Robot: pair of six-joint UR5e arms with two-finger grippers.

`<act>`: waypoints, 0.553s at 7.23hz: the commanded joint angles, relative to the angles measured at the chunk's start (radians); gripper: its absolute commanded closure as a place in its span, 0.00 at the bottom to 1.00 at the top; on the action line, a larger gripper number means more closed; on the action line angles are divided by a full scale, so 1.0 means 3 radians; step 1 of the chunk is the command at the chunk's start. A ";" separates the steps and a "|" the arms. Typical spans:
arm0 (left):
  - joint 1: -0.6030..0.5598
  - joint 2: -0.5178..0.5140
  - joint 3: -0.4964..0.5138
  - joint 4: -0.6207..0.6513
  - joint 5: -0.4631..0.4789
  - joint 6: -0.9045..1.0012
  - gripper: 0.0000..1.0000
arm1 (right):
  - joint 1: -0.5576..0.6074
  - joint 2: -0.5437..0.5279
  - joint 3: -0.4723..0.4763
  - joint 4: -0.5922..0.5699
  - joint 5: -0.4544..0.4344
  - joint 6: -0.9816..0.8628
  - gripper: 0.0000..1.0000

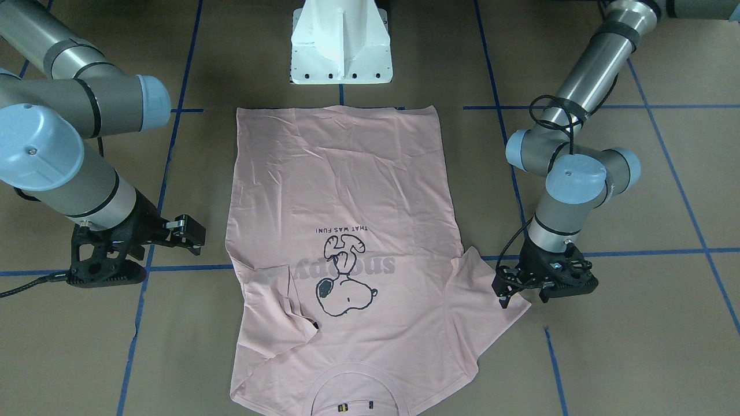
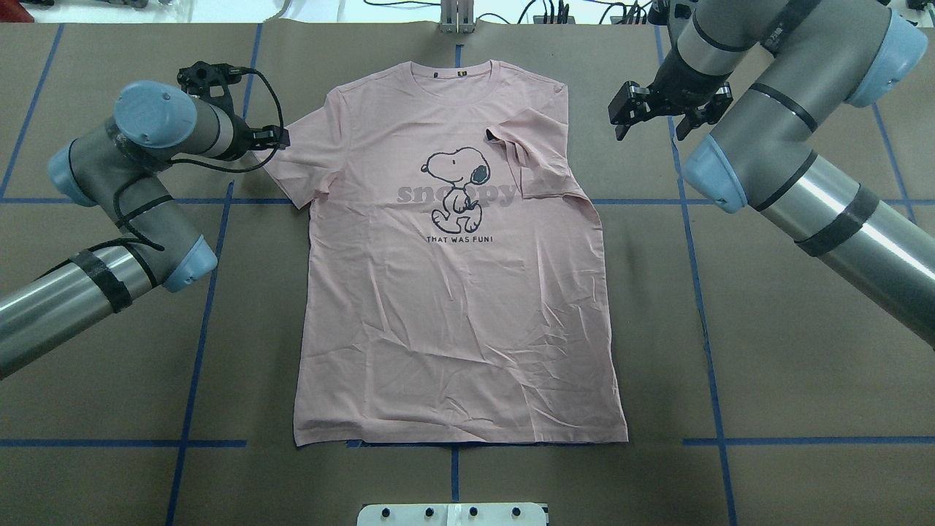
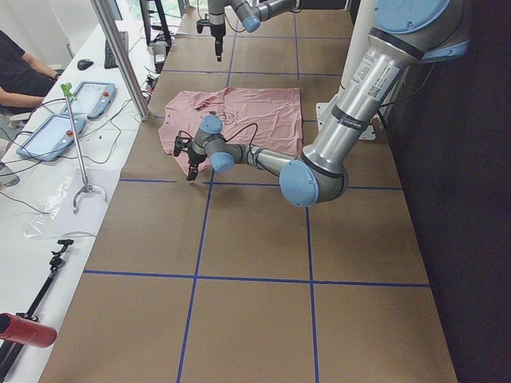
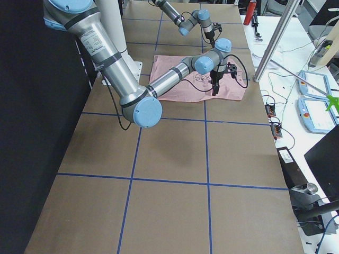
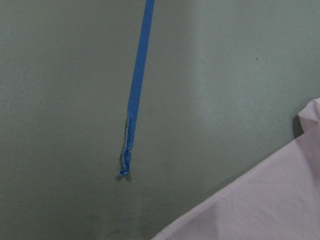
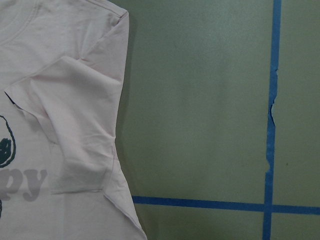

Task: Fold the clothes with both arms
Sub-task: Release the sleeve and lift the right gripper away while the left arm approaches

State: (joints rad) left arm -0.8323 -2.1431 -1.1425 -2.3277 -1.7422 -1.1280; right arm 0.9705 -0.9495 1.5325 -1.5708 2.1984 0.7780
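T-shirt (image 2: 453, 314) lies flat and print-up on the desk (image 2: 767, 365), long axis running from hem by the white pedestal (image 2: 453, 513) out to the collar. Left claw (image 2: 272, 137) sits at the tip of the shirt's spread sleeve, nearest to it, parted and not yet nipping cloth. Right claw (image 2: 651, 120) hangs beside the shirt's other shoulder, off the cloth, looks parted and empty, and that sleeve already lies folded onto the chest, so probably left sleeve goes inward next, nothing blocking.
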 commanded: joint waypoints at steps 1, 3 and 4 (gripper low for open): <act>0.0008 -0.0005 0.0035 -0.0008 0.0009 0.0007 0.15 | -0.0003 0.0000 0.0000 0.0000 -0.0001 0.0004 0.00; 0.0003 -0.0020 0.0040 -0.0003 0.0009 0.0012 0.39 | -0.0003 0.0000 -0.0005 0.0000 -0.0001 0.0004 0.00; 0.0003 -0.0025 0.0040 -0.0003 0.0009 0.0012 0.59 | -0.0003 0.0010 0.0000 0.0000 -0.0001 0.0004 0.00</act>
State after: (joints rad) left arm -0.8308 -2.1484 -1.1314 -2.3290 -1.7395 -1.1249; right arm 0.9695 -0.9489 1.5319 -1.5708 2.1982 0.7792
